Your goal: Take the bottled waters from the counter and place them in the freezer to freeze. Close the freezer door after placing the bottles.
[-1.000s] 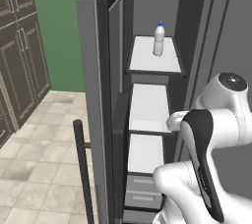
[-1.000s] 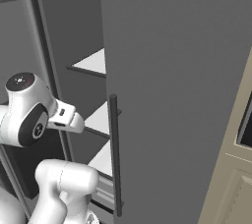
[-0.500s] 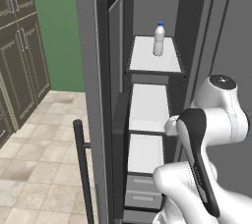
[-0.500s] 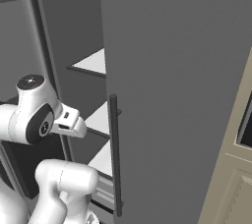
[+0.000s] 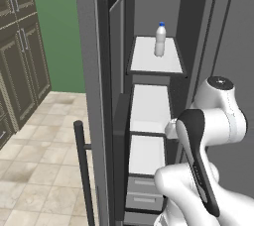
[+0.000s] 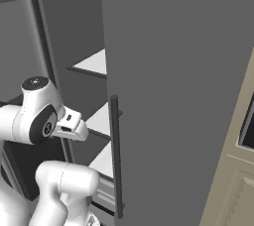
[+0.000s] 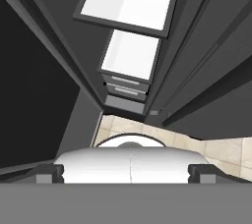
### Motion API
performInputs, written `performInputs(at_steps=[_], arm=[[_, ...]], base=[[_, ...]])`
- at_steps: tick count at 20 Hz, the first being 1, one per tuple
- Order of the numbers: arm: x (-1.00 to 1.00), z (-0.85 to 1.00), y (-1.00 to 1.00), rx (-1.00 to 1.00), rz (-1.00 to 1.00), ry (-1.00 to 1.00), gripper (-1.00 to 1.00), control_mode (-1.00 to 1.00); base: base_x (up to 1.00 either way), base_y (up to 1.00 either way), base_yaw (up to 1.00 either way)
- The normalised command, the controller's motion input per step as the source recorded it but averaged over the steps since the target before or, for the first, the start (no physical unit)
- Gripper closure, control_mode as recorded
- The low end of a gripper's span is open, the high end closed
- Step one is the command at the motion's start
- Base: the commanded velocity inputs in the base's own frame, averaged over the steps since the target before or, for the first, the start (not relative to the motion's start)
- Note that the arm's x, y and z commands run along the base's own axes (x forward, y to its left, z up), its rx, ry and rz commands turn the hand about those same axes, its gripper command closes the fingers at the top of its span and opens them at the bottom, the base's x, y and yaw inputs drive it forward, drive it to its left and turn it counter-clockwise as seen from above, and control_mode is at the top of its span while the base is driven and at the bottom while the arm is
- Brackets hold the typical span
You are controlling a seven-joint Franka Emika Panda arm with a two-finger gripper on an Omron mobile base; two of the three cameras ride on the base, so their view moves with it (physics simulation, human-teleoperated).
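While the tall grey freezer compartment stands open: all places below are given against it.
Freezer: tall grey freezer compartment with white shelves and grey drawers at the bottom.
Bottle: whitish-clear plastic bottle with a blue cap, upright on the top white shelf inside the freezer.
Door: narrow grey freezer door swung open at the freezer's left edge, its long dark bar handle low on the outer face.
Neighbour: plain grey door, shut, on the freezer's right.
Hand: hand just in front of the freezer's middle shelf; gripper open and empty.
Floor: beige tiles left of the freezer door.
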Motion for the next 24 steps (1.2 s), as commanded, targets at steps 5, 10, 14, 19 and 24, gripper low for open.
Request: performInputs(at_steps=[5, 10, 14, 19, 24], arm=[[-0.01, 0.0, 0.0, 0.0, 0.0, 0.0, -1.0, -1.0], [-0.03, 0.0, 0.0, 0.0, 0.0, 0.0, -1.0, 1.0], [0.0, 0.0, 0.0, 0.0, 0.0, 0.0, -1.0, 1.0], [0.0, 0.0, 0.0, 0.0, 0.0, 0.0, -1.0, 1.0], [0.0, 0.0, 0.0, 0.0, 0.0, 0.0, -1.0, 1.0]], base=[[0.0, 0.0, 0.0], [-0.24, 0.0, 0.03], [-0.4, 0.0, 0.1], [-0.42, 0.0, 0.18], [-0.49, -0.02, 0.32]])
